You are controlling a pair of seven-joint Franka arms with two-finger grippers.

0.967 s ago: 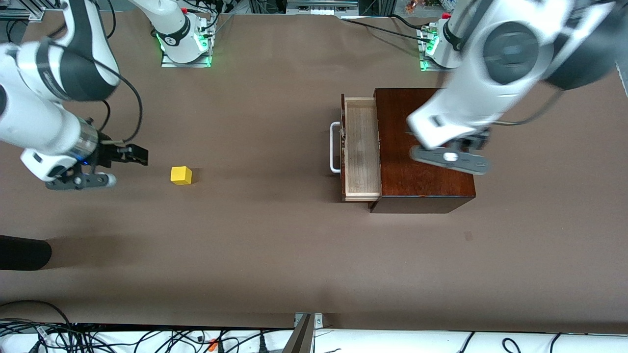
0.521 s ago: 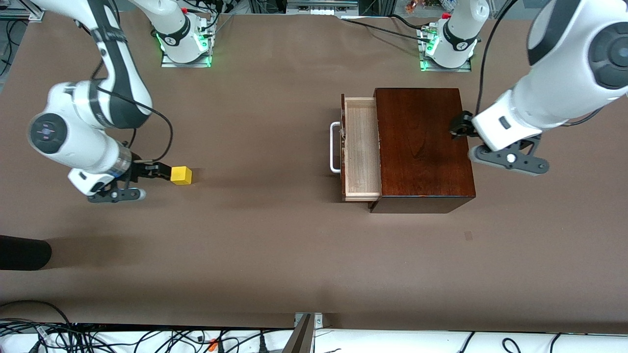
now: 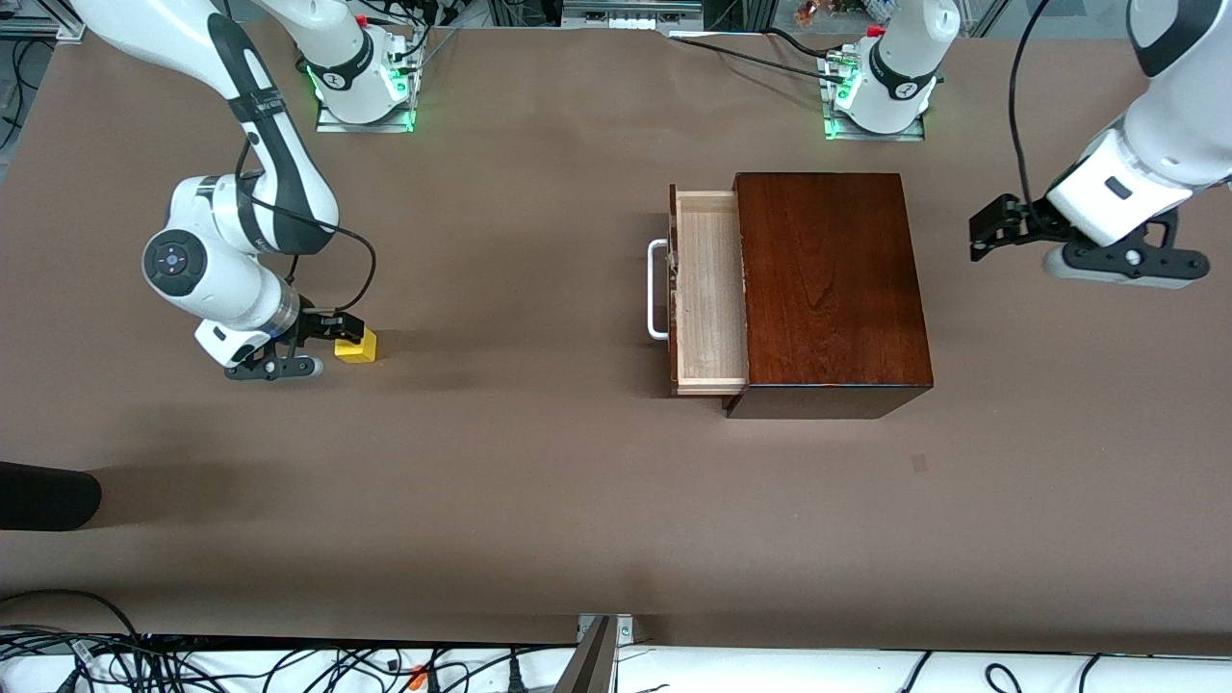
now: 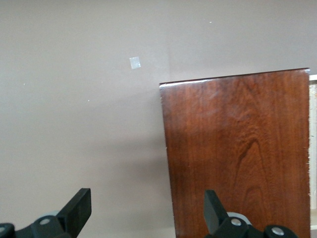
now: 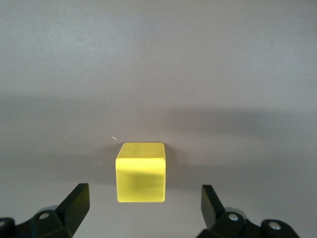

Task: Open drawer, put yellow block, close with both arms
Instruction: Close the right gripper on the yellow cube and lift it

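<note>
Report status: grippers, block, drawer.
Right gripper open, over yellow block, not gripping. Left gripper open, above table beside box. Drawer open, empty. Nothing obstructing.

The wooden box (image 3: 833,289) sits toward the left arm's end of the table (image 3: 577,500), with its drawer (image 3: 710,294) pulled out on the side facing the right arm's end, handle (image 3: 655,289) sticking out past the tray. Nothing's in the drawer. The yellow block (image 3: 358,348) is on the table well apart from the box, down at the right arm's end. Right gripper (image 3: 332,332) is low over the block, fingers spread either side of it. Left gripper (image 3: 996,226) hangs over bare table beside the box, on the side away from the drawer.
</note>
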